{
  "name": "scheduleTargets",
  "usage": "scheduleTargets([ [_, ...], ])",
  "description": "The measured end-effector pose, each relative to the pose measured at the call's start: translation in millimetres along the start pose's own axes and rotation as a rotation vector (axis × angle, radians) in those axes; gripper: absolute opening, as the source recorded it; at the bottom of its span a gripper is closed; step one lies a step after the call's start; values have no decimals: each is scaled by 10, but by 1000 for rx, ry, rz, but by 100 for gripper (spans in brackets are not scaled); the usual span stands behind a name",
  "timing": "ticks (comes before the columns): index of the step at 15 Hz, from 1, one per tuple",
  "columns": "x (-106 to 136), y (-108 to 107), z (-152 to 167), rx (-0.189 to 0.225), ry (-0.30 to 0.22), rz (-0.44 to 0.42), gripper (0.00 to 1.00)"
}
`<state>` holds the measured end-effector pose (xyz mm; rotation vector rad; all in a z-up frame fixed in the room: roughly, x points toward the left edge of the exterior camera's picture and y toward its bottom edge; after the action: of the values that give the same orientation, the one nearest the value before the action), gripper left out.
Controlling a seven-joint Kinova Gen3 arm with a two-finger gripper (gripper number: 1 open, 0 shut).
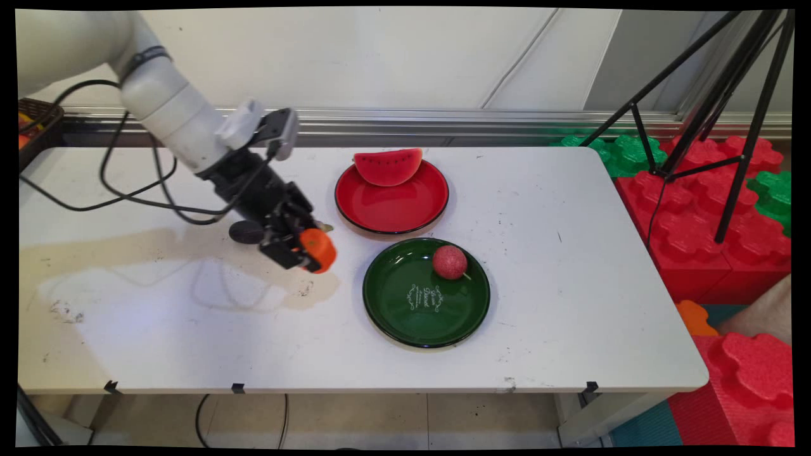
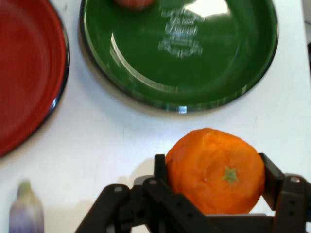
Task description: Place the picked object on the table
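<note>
My black gripper [image 1: 303,251] is shut on an orange [image 1: 319,249], held well above the white table left of the two plates. In the hand view the orange [image 2: 216,170] sits squeezed between both fingers [image 2: 160,167], its green stem scar facing the camera. Ahead of it lies the green plate [image 1: 405,316] [image 2: 228,58], which carries a small red ball-like fruit [image 1: 450,261] [image 2: 133,4]. The red plate [image 1: 393,212] [image 2: 24,73] further back holds a watermelon slice [image 1: 388,166]. A dark eggplant [image 1: 246,232] [image 2: 25,211] lies on the table right behind the hand.
A dark basket [image 1: 35,123] stands at the table's far left edge. Red and green foam blocks [image 1: 703,209] and a black tripod [image 1: 728,120] stand off the table's right side. Black cables [image 1: 114,183] hang from the arm over the left table.
</note>
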<state>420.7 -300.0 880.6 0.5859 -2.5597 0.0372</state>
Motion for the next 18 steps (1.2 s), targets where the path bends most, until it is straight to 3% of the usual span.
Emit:
scheduleTargets([
  [9,-510,-132,28,32,-73,-69,0],
  [18,-780,-369,366,66,-75,-119,0],
])
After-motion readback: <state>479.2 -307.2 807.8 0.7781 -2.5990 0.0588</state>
